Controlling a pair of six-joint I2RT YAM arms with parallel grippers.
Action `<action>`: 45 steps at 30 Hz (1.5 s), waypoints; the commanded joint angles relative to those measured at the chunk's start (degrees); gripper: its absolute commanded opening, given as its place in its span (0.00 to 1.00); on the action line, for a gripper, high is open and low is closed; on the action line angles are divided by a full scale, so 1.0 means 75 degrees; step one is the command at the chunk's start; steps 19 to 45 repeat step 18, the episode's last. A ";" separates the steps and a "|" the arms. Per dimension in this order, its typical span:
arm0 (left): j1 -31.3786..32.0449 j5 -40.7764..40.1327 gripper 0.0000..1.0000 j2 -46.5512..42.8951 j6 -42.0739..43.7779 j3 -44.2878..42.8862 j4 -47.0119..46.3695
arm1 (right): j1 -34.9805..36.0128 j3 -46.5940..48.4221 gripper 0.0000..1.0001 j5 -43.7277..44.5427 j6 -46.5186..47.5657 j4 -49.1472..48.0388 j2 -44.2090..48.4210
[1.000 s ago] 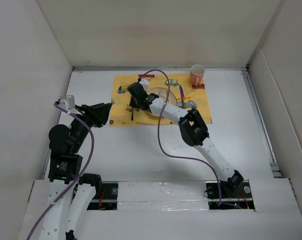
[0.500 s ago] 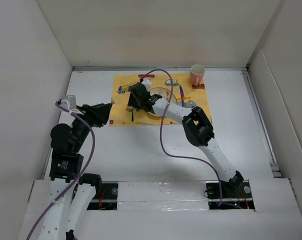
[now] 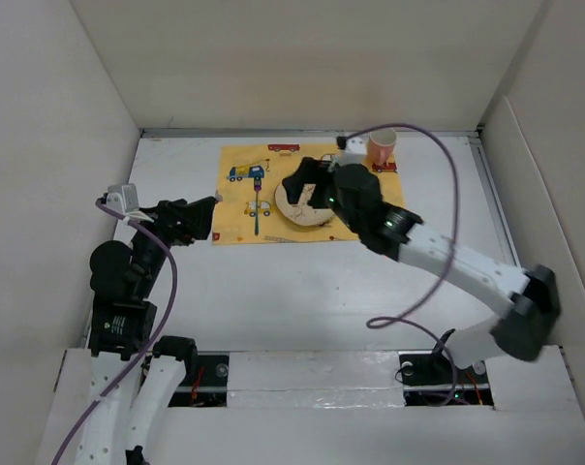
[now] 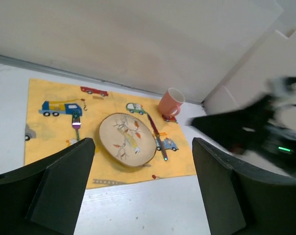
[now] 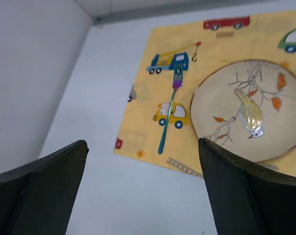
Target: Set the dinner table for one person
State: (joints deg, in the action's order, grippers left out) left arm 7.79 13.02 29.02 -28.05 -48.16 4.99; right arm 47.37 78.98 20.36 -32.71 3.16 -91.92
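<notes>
The right arm has swung its elbow far out to the right, and the right claw (image 3: pixel 302 189) has drawn back from the left part of the placemat (image 3: pixel 234 203) to hang over the plate (image 4: pixel 127 139). On the left, the left claw (image 3: pixel 209 219) hovers just beside the mat's left edge, its fingers spread and holding nothing. Next lies the fork (image 5: pixel 168 113), its long axis pointing away from the arms, just left of the plate. The right claw, also released and empty, has this fork on its left side. Then come the knife (image 4: pixel 158 136), close on the plate's right, and the mug (image 3: pixel 381 146) at the mat's far right corner. The white desk (image 3: pixel 273 291) lies under everything, walled by pale panels. I think the place looks set. If the fork needs straightening, the left arm seems nearer.
</notes>
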 commanded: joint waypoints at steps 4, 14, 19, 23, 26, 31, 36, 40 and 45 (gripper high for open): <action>0.0027 -0.0610 0.82 -0.0317 0.0400 0.0139 0.1032 | 0.0469 -0.3016 1.00 0.1245 0.0857 -0.0201 0.5088; 0.0098 -0.1115 0.83 -0.1161 0.0307 0.0666 0.1772 | 0.0456 -0.5221 1.00 0.3155 0.0214 0.2166 1.1552; 0.0098 -0.0671 0.85 -0.1091 0.0144 0.0972 0.1387 | 0.0620 -0.5317 1.00 0.3087 -0.0057 0.1971 1.0761; 0.0098 -0.0671 0.85 -0.1091 0.0144 0.0972 0.1387 | 0.0620 -0.5317 1.00 0.3087 -0.0057 0.1971 1.0761; 0.0098 -0.0671 0.85 -0.1091 0.0144 0.0972 0.1387 | 0.0620 -0.5317 1.00 0.3087 -0.0057 0.1971 1.0761; 0.0098 -0.0671 0.85 -0.1091 0.0144 0.0972 0.1387 | 0.0620 -0.5317 1.00 0.3087 -0.0057 0.1971 1.0761; 0.0098 -0.0671 0.85 -0.1091 0.0144 0.0972 0.1387 | 0.0620 -0.5317 1.00 0.3087 -0.0057 0.1971 1.0761; 0.0098 -0.0671 0.85 -0.1091 0.0144 0.0972 0.1387 | 0.0620 -0.5317 1.00 0.3087 -0.0057 0.1971 1.0761; 0.0098 -0.0671 0.85 -0.1091 0.0144 0.0972 0.1387 | 0.0620 -0.5317 1.00 0.3087 -0.0057 0.1971 1.0761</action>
